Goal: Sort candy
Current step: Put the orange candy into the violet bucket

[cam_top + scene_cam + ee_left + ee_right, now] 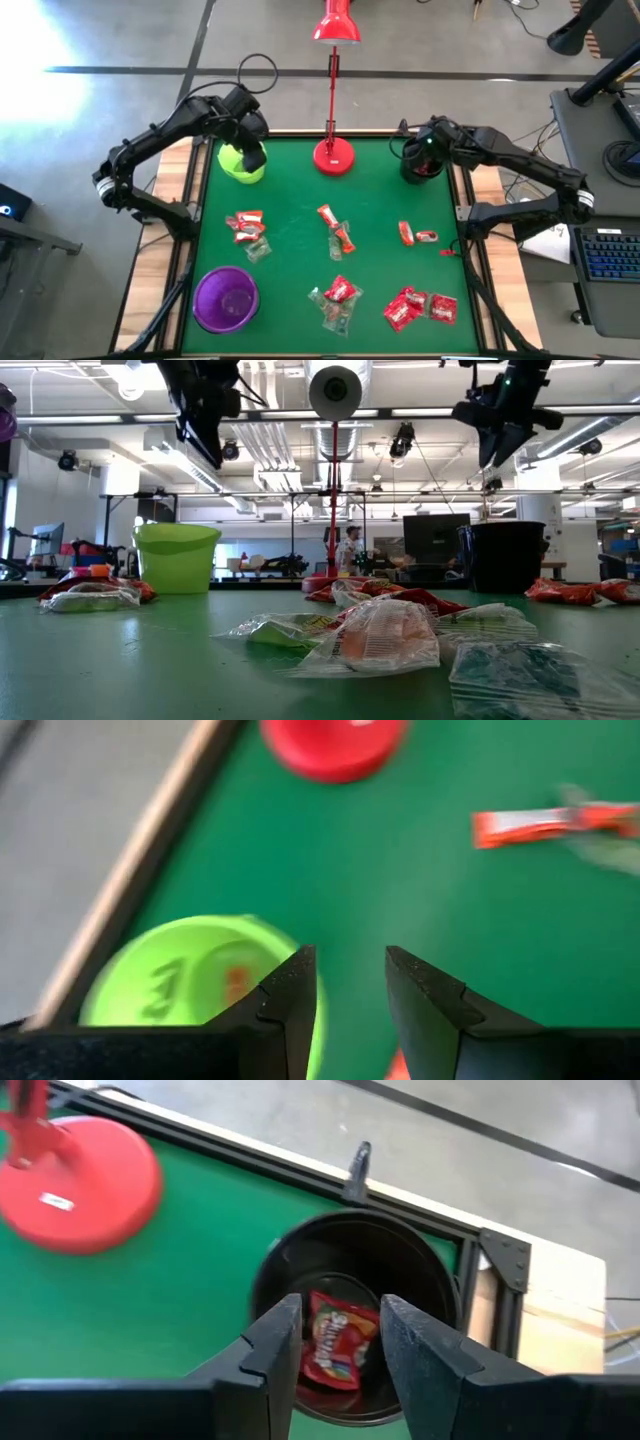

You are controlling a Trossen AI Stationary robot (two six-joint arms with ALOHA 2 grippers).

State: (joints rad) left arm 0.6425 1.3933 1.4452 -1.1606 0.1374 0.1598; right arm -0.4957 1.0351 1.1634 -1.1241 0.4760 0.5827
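Candy in red, orange and clear wrappers lies scattered over the green table (290, 250), in a cluster at the left (247, 228), in the middle (338, 232) and near the front right (418, 305). My left gripper (350, 955) hangs open above the lime-green cup (243, 165), just beside its rim; an orange piece (235, 982) shows inside the cup. My right gripper (340, 1305) hangs open over the black cup (350, 1250). A red candy packet (335, 1345) lies inside that cup. Nothing is between either pair of fingers.
A red desk lamp stands on its round base (333, 156) at the far middle, between the two cups. A purple cup (226, 298) stands at the near left corner. The strip of table between the candy clusters and the far cups is bare.
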